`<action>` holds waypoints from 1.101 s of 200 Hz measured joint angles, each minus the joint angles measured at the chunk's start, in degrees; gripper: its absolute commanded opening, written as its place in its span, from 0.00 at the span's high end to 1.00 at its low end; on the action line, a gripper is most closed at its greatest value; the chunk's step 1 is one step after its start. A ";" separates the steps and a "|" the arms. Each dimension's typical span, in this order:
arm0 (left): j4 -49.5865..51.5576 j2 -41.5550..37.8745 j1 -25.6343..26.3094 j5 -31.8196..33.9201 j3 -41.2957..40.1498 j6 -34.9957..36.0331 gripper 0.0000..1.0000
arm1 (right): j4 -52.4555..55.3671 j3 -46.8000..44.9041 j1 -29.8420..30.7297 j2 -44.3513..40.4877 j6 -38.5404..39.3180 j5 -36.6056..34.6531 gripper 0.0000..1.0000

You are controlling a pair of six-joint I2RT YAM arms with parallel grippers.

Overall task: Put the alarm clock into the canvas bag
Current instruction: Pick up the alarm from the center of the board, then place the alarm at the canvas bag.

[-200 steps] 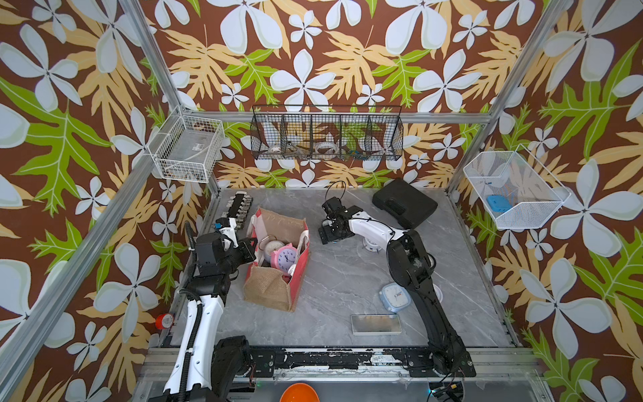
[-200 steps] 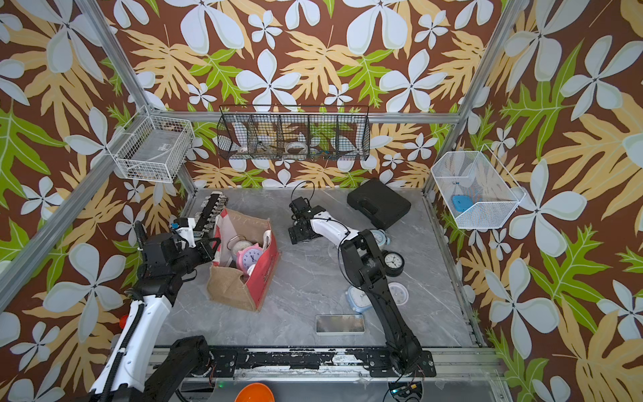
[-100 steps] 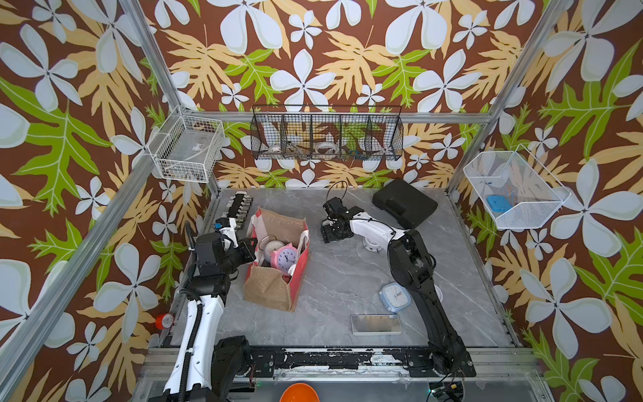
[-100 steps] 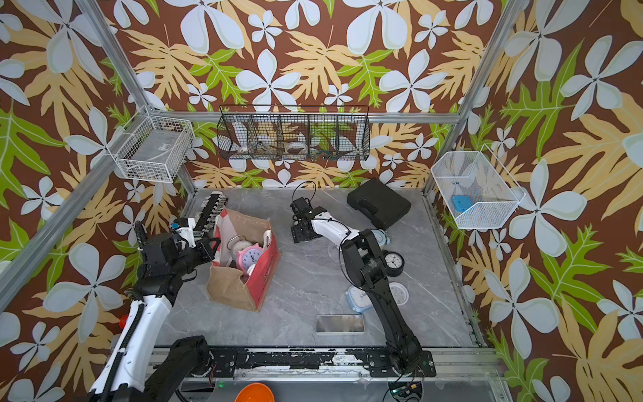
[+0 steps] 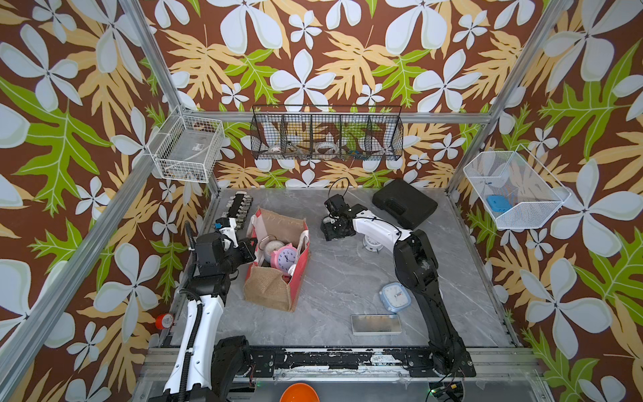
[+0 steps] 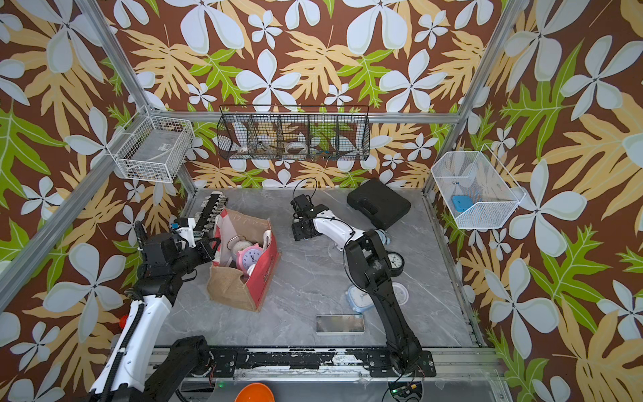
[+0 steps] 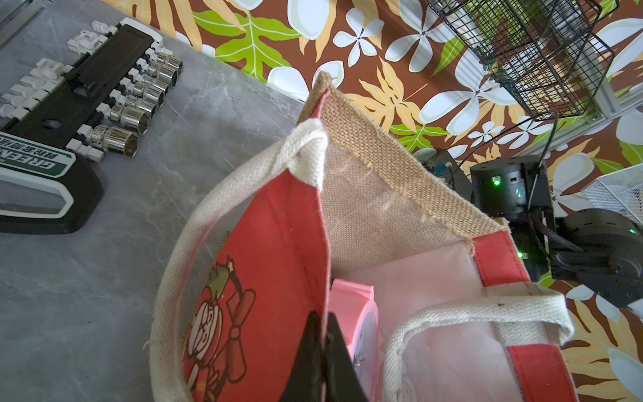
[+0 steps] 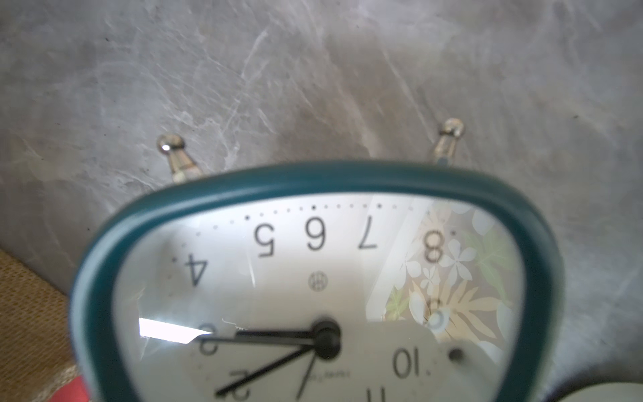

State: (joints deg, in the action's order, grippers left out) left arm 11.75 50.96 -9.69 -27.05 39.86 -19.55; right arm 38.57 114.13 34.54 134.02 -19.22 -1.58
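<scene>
From the overhead camera I saw the canvas bag standing open on the grey table, with a pink alarm clock and a pale round clock inside it. The left gripper met the bag's left rim, jaws together. The right gripper pointed down at the table, right of the bag; I could not determine its jaw setting. A blue square clock lay near a flat metal tin.

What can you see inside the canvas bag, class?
Inside the canvas bag sit a pink alarm clock and, beside it, a cream round clock with a metal loop. The bag's floor and anything beneath the clocks are hidden.
</scene>
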 measured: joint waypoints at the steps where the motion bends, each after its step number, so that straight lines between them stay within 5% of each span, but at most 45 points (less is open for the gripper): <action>1: 0.00 0.00 0.00 0.00 0.00 0.00 1.00 | 0.00 -0.02 0.00 -0.07 0.00 0.02 0.36; 105: 0.00 0.26 0.00 0.02 0.00 0.00 1.00 | 1.38 -1.57 1.68 -14.34 1.44 -1.90 0.38; 220: 0.04 -0.33 0.00 0.26 0.00 -0.02 1.00 | 6.40 8.39 15.43 -24.15 3.69 -4.81 0.40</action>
State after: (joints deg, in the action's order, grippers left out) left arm 11.79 50.63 -9.69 -26.79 39.86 -19.57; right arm 44.97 122.52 49.98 109.86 -15.53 -6.39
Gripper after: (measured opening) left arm 0.060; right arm 0.682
